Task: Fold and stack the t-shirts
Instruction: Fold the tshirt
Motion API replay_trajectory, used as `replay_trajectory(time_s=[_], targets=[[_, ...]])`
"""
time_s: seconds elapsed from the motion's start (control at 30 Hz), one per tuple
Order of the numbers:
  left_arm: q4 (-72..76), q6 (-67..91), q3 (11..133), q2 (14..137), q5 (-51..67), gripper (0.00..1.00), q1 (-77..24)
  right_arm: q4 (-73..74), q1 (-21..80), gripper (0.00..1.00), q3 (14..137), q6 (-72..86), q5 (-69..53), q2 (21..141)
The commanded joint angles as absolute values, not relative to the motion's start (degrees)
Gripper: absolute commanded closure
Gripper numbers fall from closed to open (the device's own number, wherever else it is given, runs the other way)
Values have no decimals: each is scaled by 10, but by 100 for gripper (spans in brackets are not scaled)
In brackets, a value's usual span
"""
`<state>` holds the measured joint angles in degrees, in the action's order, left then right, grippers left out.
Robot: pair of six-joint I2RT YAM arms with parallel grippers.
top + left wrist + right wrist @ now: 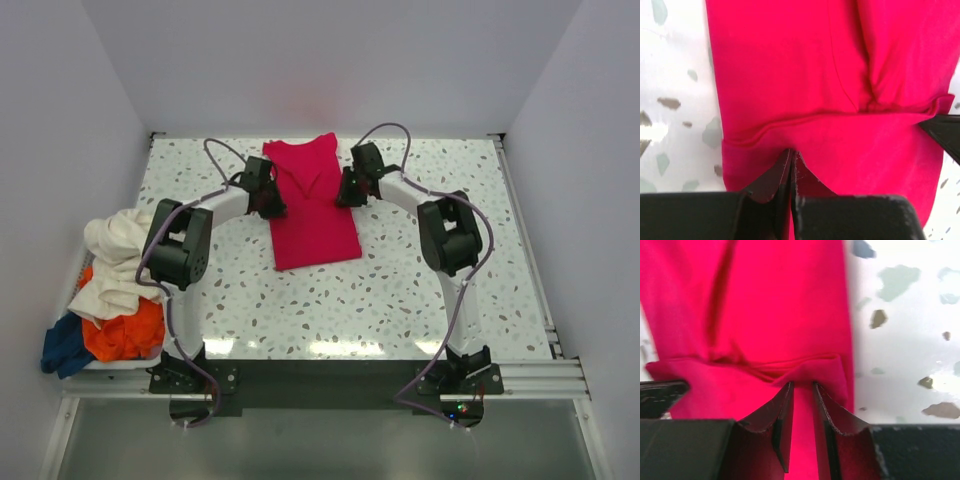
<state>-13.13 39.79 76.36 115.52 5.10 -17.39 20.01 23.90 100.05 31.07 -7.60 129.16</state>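
Speckled table (420,300), red t-shirt (312,215), white walls (330,60)

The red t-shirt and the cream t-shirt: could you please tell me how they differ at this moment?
The red t-shirt lies flat, folded into a narrow strip in the middle; the cream t-shirt is crumpled. The red t-shirt lies alone; the cream t-shirt tops a heap at the left edge. Both are plain cloth.

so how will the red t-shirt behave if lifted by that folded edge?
Likely floppy: the red t-shirt lies flat, its fold bunching at the left gripper. Probably light, as the cloth looks thin. Pushed, it would likely wrinkle rather than slide on the table.
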Motion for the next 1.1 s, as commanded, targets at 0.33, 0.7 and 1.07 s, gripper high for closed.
replay_trajectory(time_s=[0.33,0.7,1.07], targets=[[-98,417,762,1179,21,84,-166,173,221,76,944,332,-77,1290],[-57,459,638,1104,21,85,-188,122,221,78,786,350,-87,1214],[10,511,448,971,14,85,-233,41,229,79,550,366,-105,1075]])
